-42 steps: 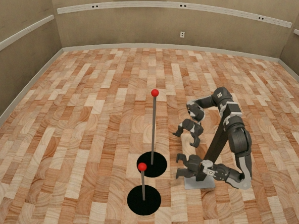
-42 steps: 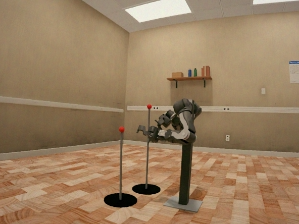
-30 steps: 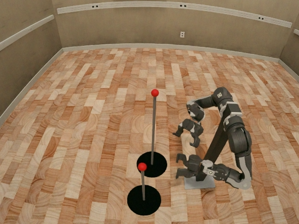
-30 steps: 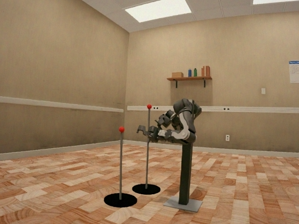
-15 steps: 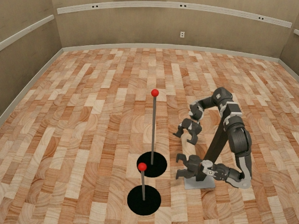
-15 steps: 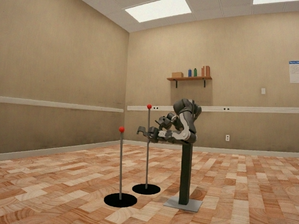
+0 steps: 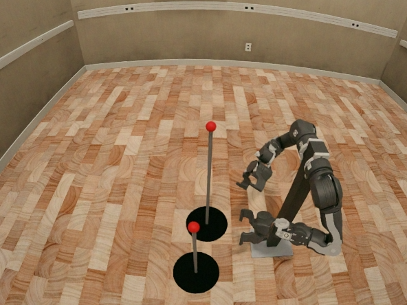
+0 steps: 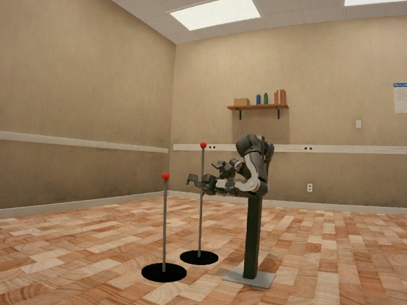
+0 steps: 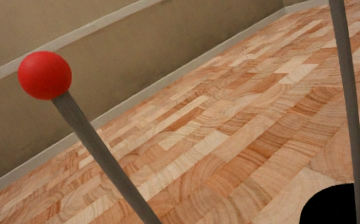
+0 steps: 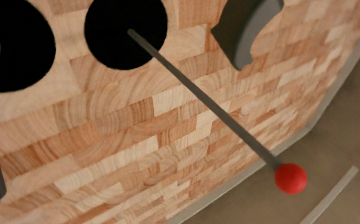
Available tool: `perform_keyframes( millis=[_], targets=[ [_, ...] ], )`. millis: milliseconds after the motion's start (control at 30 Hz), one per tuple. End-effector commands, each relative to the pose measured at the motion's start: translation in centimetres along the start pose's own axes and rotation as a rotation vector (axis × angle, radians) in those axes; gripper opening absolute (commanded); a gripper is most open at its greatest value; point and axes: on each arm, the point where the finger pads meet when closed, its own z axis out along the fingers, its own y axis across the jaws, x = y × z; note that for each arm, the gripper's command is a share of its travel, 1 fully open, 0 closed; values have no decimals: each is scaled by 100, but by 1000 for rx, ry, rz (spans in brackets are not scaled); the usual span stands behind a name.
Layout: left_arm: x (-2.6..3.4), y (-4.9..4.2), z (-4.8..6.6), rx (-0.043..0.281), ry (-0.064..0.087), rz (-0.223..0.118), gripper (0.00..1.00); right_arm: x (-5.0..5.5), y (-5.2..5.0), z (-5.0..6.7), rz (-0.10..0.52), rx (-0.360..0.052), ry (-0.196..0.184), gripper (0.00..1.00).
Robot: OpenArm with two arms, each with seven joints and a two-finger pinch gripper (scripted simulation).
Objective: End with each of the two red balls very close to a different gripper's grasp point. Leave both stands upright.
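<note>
The nearer red ball (image 7: pixel 194 227) (image 8: pixel 165 176) (image 9: pixel 45 75) tops its upright stand (image 7: pixel 195 249) (image 8: pixel 164 223) (image 9: pixel 107 165); a ball (image 10: pixel 290 178), seemingly the same one, shows in the right wrist view. The farther red ball (image 7: pixel 210 126) (image 8: pixel 203 145) tops another upright stand (image 7: pixel 208 178) (image 8: pixel 201 220) (image 9: pixel 348 90). My left gripper (image 7: pixel 241 229) is open, apart from the nearer ball, on the robot's side of it. My right gripper (image 7: pixel 248 187) is open, apart from the farther ball and apparently lower. The farther ball is outside the left wrist view.
Each stand has a round black base; the two bases lie near each other. The robot's post (image 7: pixel 296 196) (image 8: pixel 252 237) stands on a grey plate (image 7: pixel 271 251) (image 8: pixel 234 277) beside them. A dark finger (image 10: pixel 245 37), apparently the left gripper's, shows at top right of the right wrist view.
</note>
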Motion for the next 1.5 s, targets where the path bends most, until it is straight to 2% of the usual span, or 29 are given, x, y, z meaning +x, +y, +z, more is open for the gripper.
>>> perform_keyframes(
  millis=[0, 200, 267, 767, 833, 1333, 1400, 1467],
  targets=[
    [0, -19, 0, 11, 5, -8, 100, -33, 22, -10, 21, -36, -21, 100],
    [-24, -7, -3, 16, 3, -29, 100, -49, -65, -42, 123, -88, -57, 100],
    [-24, -7, -3, 16, 3, -29, 100, -49, -65, -42, 123, -88, -57, 100],
    [-82, 24, -10, 28, 0, -83, 100, -90, -275, -122, 379, -221, -148, 100],
    [-82, 24, -10, 28, 0, -83, 100, -90, -275, -122, 379, -221, -148, 100],
    [-138, 55, -17, 40, -2, -136, 100, -125, -489, -204, 631, -352, -235, 100],
    [-138, 55, -17, 40, -2, -136, 100, -125, -489, -204, 631, -352, -235, 100],
    [-146, 59, -18, 42, -3, -143, 100, -132, -519, -215, 665, -369, -249, 100]
  ],
)
